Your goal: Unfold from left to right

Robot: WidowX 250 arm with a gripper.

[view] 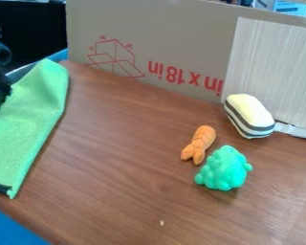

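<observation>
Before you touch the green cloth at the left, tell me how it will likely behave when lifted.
The green cloth will probably act floppy, since it lies draped with soft bends near its top corner. It looks thin, so it is likely light for its spread. Its matte, fabric-like surface suggests it should not be very slippery.

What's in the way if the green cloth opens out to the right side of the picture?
Nothing visible stands just right of the green cloth. Farther right on the table are an orange toy, a bumpy green toy and a striped block, which might stop it if it opens that far.
</observation>
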